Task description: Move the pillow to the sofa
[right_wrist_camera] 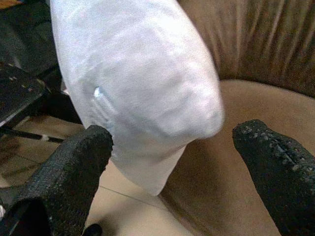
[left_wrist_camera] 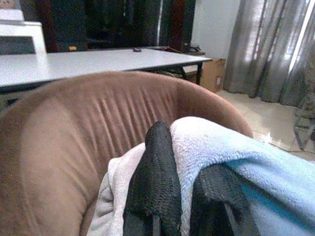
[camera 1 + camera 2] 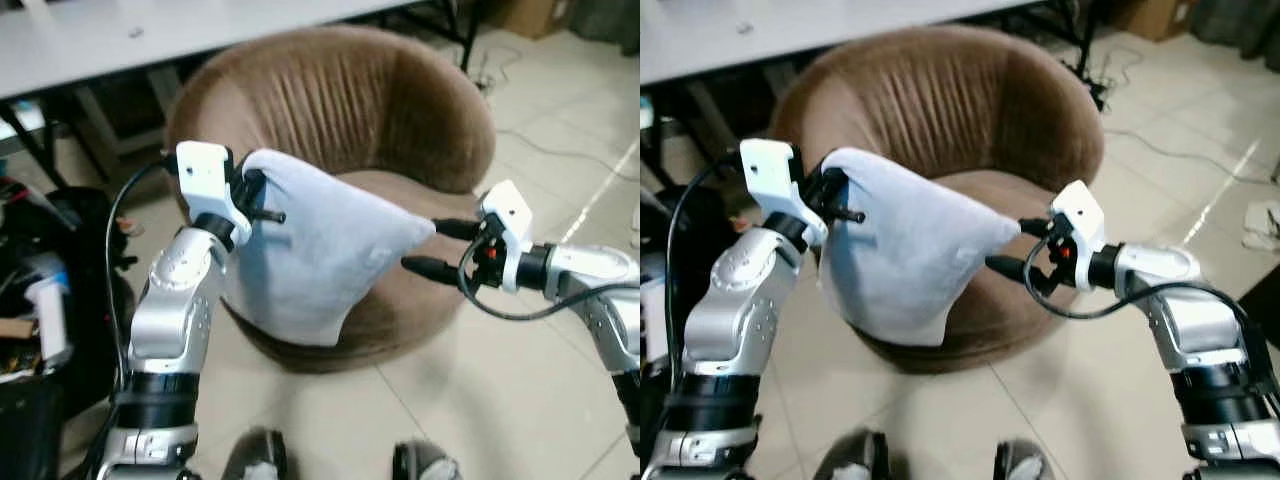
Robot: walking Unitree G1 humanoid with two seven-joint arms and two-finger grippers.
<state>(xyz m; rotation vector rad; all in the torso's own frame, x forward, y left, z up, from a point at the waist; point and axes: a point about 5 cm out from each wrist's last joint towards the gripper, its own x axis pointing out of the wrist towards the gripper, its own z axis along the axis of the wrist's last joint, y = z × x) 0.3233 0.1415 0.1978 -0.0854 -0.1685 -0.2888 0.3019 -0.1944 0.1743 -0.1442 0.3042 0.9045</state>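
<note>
A pale blue pillow (image 3: 310, 250) hangs over the front edge of a round brown sofa chair (image 3: 350, 100). My left gripper (image 3: 258, 200) is shut on the pillow's upper left corner, and its black fingers (image 2: 157, 182) pinch the fabric in the left wrist view. My right gripper (image 3: 432, 247) stands open just off the pillow's right corner, one finger above it and one below. In the right wrist view the pillow (image 1: 142, 83) sits ahead of the two spread fingertips (image 1: 74, 167) without touching them.
A white table (image 3: 120, 35) runs behind the chair. A dark pile of clutter (image 3: 40, 290) stands on my left. Tiled floor (image 3: 480, 400) lies open to the right and in front, with cables (image 3: 560, 150) on it further back.
</note>
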